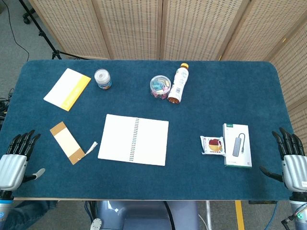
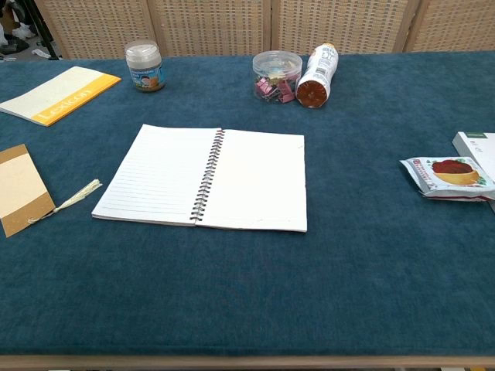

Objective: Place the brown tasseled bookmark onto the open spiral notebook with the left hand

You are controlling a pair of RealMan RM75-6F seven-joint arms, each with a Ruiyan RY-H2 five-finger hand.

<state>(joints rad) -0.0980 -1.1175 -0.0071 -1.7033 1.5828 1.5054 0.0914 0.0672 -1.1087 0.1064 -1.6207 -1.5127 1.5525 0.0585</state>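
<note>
The brown bookmark lies flat on the blue table, left of the open spiral notebook, with its pale tassel pointing toward the notebook. The chest view shows the bookmark at the left edge, its tassel just short of the notebook. My left hand hovers at the table's near left corner, fingers spread and holding nothing, a short way left of the bookmark. My right hand is at the near right corner, also open and empty. Neither hand shows in the chest view.
At the back stand a yellow-and-white booklet, a small jar, a clear tub of clips and a bottle lying on its side. A snack packet and a boxed hub lie at right.
</note>
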